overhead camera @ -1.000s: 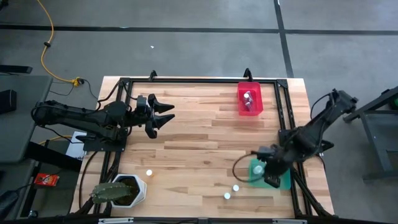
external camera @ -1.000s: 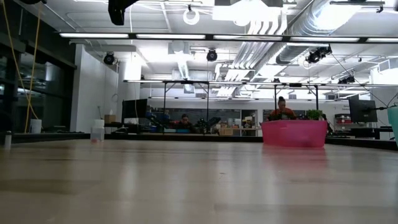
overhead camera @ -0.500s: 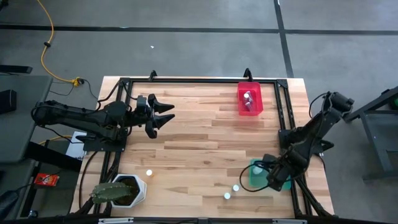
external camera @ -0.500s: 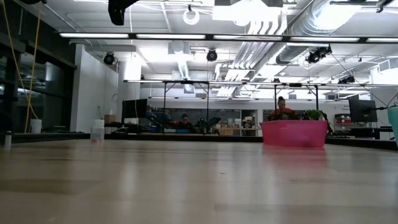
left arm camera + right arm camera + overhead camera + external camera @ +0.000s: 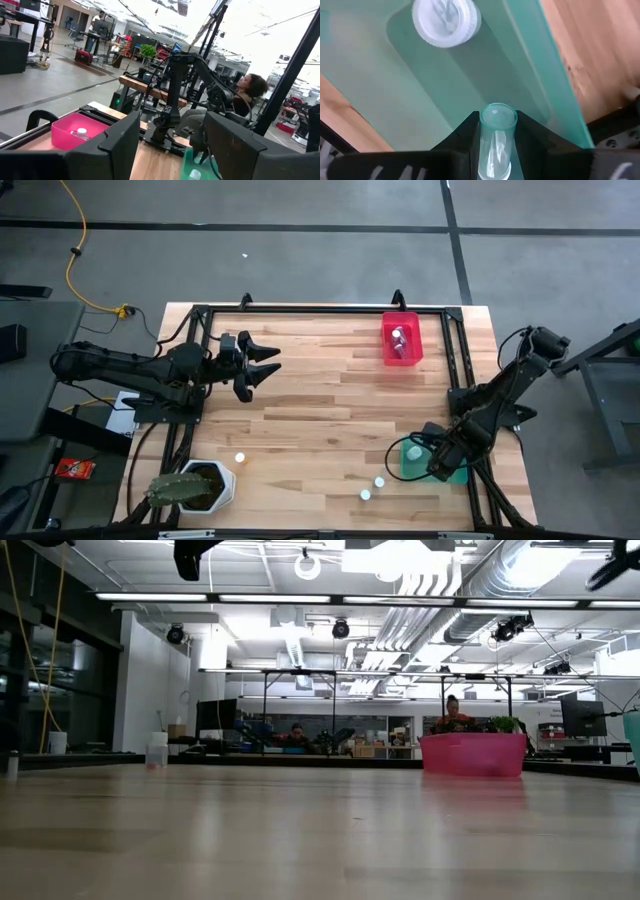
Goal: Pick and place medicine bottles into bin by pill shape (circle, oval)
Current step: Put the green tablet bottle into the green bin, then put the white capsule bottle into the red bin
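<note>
At the table's left side, the left gripper [image 5: 268,366] hangs idle over bare planks with its two fingers about half open and nothing between them; open wood lies all around it. Toward the near edge stands a white plant pot [image 5: 210,483], with one white-capped medicine bottle [image 5: 239,458] just beside it and two more bottles [image 5: 372,488] farther along, close to the green bin [image 5: 458,473]. At the far edge, the pink bin [image 5: 402,338] holds what appear to be two bottles, though they are small from above. On the right, the right gripper [image 5: 497,145] is poised over the green bin at the table's near right corner, fingers drawn narrow around a clear bottle [image 5: 496,140] whose rounded end points down into the tray. Another bottle, its white cap [image 5: 446,21] upward, already rests inside that bin. The black frame rail [image 5: 460,370] runs close along the bin's outer side, leaving little room there, while the table's centre stays open.
</note>
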Controlling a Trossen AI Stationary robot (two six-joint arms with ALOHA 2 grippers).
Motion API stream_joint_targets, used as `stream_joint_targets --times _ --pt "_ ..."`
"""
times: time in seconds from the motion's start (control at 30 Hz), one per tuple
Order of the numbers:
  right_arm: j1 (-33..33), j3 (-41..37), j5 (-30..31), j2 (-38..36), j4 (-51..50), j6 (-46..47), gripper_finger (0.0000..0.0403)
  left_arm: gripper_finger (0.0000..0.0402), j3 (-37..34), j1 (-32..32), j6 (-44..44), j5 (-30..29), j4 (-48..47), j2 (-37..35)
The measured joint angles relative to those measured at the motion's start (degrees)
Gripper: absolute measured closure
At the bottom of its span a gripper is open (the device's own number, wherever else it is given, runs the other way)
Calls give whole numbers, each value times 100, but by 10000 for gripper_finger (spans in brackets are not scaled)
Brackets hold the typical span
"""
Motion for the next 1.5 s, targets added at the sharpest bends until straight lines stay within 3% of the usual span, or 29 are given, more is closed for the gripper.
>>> stream_joint_targets --times 0.3,0.57,0.7,0.83,0.93,1.03,1.27,1.37,1.5 --pt "-17 -161 -79 0 270 95 312 188 0 -1 1 -30 0 -1" --pt "-22 -161 68 0 224 107 212 188 0 0 -1 -42 0 -2" --pt "-26 -136 144 -152 211 -43 182 188 0 0 1 -42 0 -2" --pt "-26 96 660 -586 108 -177 177 188 0 -1 1 -42 0 0" --pt "-43 293 1542 -1030 196 -221 176 188 0 -1 1 -42 0 0" --pt "-214 325 2642 -1408 711 -581 176 188 0 -1 1 -42 0 0" --pt "-1488 170 3489 -1482 2113 -2597 176 188 0 0 1 -42 0 -2" --pt "-2136 -207 3389 -1471 3714 -3535 176 188 0 0 1 -42 2 -2" --pt "-2915 -646 2599 -1408 5856 -4510 176 188 0 -1 1 -42 1 -2"
